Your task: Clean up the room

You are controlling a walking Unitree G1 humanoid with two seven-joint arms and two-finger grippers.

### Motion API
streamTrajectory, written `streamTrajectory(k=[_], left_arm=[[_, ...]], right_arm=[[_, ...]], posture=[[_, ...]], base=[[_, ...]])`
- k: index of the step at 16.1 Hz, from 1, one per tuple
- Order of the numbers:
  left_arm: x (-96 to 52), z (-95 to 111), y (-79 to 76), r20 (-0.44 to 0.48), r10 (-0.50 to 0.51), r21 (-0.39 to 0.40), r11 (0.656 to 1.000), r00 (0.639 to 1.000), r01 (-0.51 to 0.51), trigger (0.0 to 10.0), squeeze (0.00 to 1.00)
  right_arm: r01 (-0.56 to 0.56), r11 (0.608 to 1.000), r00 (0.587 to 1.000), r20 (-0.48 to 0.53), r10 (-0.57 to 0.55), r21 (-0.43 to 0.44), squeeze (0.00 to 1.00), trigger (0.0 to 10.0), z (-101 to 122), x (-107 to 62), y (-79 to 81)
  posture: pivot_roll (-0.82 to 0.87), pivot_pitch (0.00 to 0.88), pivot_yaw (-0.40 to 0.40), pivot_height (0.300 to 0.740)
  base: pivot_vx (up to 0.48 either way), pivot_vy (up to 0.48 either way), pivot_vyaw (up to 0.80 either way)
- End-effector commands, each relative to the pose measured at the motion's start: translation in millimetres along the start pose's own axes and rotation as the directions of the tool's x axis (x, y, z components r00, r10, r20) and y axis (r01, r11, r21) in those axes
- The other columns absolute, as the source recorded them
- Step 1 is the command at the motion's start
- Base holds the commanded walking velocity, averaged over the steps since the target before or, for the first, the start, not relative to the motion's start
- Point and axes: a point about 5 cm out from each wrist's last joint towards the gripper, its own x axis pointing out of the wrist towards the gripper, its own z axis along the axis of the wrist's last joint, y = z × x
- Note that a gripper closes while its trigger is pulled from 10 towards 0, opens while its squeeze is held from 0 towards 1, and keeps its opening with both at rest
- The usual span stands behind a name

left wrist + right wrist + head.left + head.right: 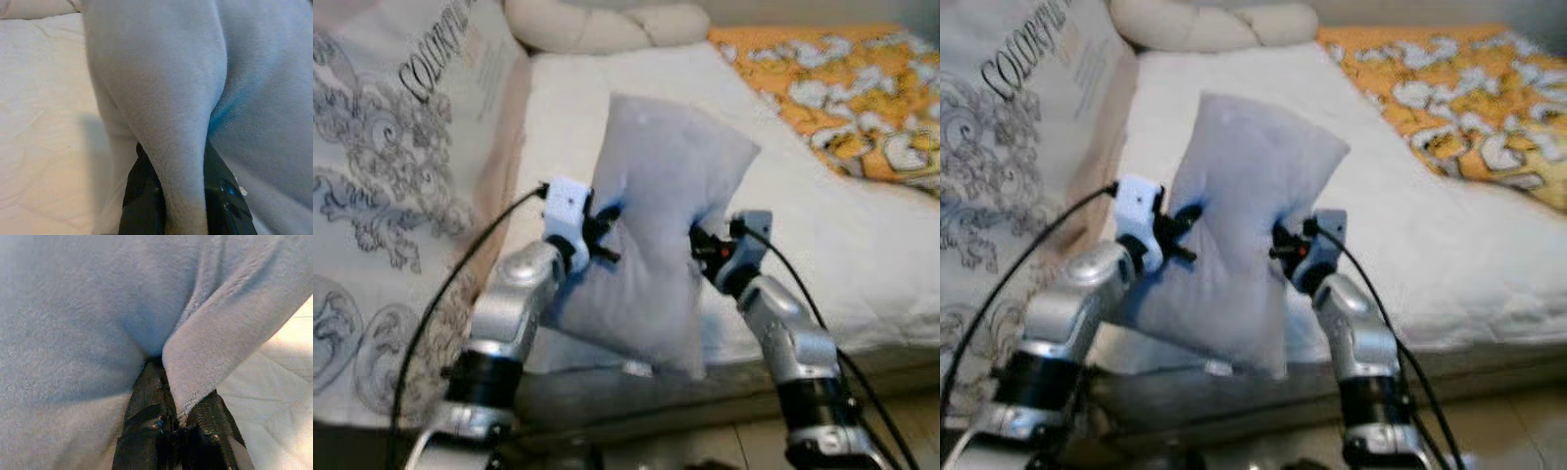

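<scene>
A pale blue pillow is held up between both end effectors above the near edge of the bed.

The left end effector is clamped on a fold of the pillow's edge at 9 o'clock, and the right end effector is clamped on a pinch of its edge at 3 o'clock; in each wrist view the plush fabric is seen squeezed between the black fingers. The pillow is held upright and slightly tilted, clear of the white sheet. An orange and white patterned blanket is spread toward 2 o'clock, a cream knotted cushion lies at 12 o'clock, and a grey-patterned printed cloth is seen at 9 o'clock.
</scene>
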Motion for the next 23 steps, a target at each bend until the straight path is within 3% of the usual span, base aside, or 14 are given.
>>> streamTrajectory(k=[1, 7, 12, 15, 21, 23], left_arm=[[3.3, 14, -1.7, 0.061, -0.007, 0.005, 1.000, 0.998, 0.007, 10.0, 0.00], [3.4, 15, -0.6, 0.062, -0.005, 0.013, 1.000, 0.998, 0.004, 10.0, 0.00], [3.7, 14, 0.6, 0.056, 0.003, 0.012, 1.000, 0.998, -0.003, 10.0, 0.00], [3.6, 14, 1.5, 0.057, 0.009, 0.010, 1.000, 0.998, -0.009, 10.0, 0.00], [5.8, 10, 2.7, 0.019, 0.006, 0.049, 0.999, 1.000, -0.007, 10.0, 0.00], [9.2, 8, 3.6, 0.008, 0.003, 0.073, 0.997, 1.000, -0.003, 10.0, 0.00]], right_arm=[[-0.039, 0.999, 0.999, 0.020, 0.039, -0.002, 0.00, 10.0, 8, 4.8, 6.8], [-0.065, 0.998, 0.998, -0.018, 0.065, -0.020, 0.00, 10.0, 2, 6.7, 9.3], [-0.057, 0.998, 0.998, -0.016, 0.056, -0.039, 0.00, 10.0, 4, 7.1, 5.1], [-0.114, 0.991, 0.992, -0.057, 0.110, -0.068, 0.00, 10.0, 2, 7.2, 8.4], [-0.056, 0.998, 0.997, -0.060, 0.054, -0.032, 0.00, 10.0, -2, 4.7, 1.5], [0.030, 0.999, 0.998, -0.058, -0.031, -0.010, 0.00, 10.0, -7, 0.8, -9.0]], posture=[[0.00, 0.000, 0.034, 0.740], [0.01, 0.000, 0.037, 0.740], [0.01, 0.000, 0.038, 0.740], [0.01, 0.000, 0.033, 0.740], [0.00, 0.000, 0.041, 0.740], [-0.01, 0.000, 0.045, 0.740]], base=[[0.000, 0.000, 0.00], [0.172, 0.000, 0.45], [0.262, 0.000, 0.00], [0.264, 0.000, 0.20], [0.087, 0.000, 0.27], [0.000, 0.000, 0.00]])
